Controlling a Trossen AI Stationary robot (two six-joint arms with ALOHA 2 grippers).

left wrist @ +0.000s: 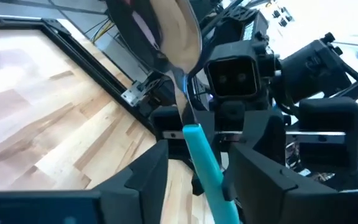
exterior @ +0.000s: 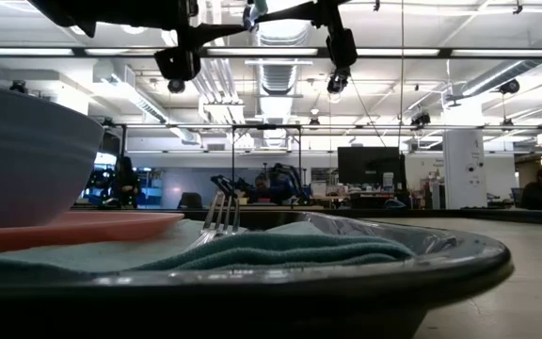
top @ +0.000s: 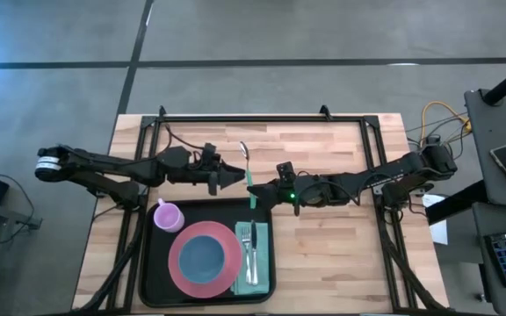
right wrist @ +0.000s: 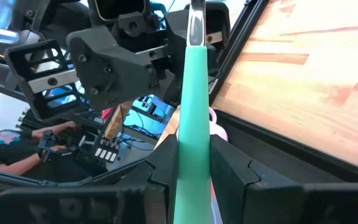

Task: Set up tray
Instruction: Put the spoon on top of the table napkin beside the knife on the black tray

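Observation:
A spoon (top: 246, 171) with a metal bowl and a teal handle hangs in the air over the table, just beyond the far rim of the black tray (top: 152, 263). Its bowl points to the far edge. My right gripper (top: 259, 188) reaches in from the right and is shut on the handle. My left gripper (top: 238, 176) reaches in from the left and is open. Its fingertips stop just short of the handle (left wrist: 205, 163), near the metal neck. My right gripper pinches the spoon's teal handle (right wrist: 192, 146) between its two fingers, on the handle's near half. The fingers come level from the table's right and lie across the handle. The spoon is lifted clear of table and tray, its bowl (left wrist: 173, 34) toward the far edge.
The tray holds a pink cup (top: 167, 216), a pink plate (top: 181, 274) with a blue bowl (top: 205, 256) on it, and a teal napkin (top: 256, 279) with a fork (top: 248, 250) on it. Bare wood lies to the tray's right (top: 332, 254). Black frame rails (top: 262, 118) edge the table.

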